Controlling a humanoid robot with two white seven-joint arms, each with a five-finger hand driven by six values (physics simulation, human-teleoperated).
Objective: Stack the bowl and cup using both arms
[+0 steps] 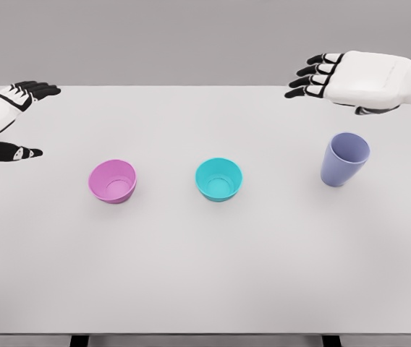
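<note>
Bowls pink (113, 181) and teal (218, 179) mid-table (205, 289), purple cup (344, 160) right — we see right hand (339, 78) above it, fingers spread, left hand (10, 116) far left, open, arm cut off.

- A bare simulated test scene, not a lived-in room: everything has the flat, smooth look of a render.
- A plain white bench (205, 289) fills the view.
- Beyond the right hand (350, 79), only a featureless grey backdrop shows.
</note>
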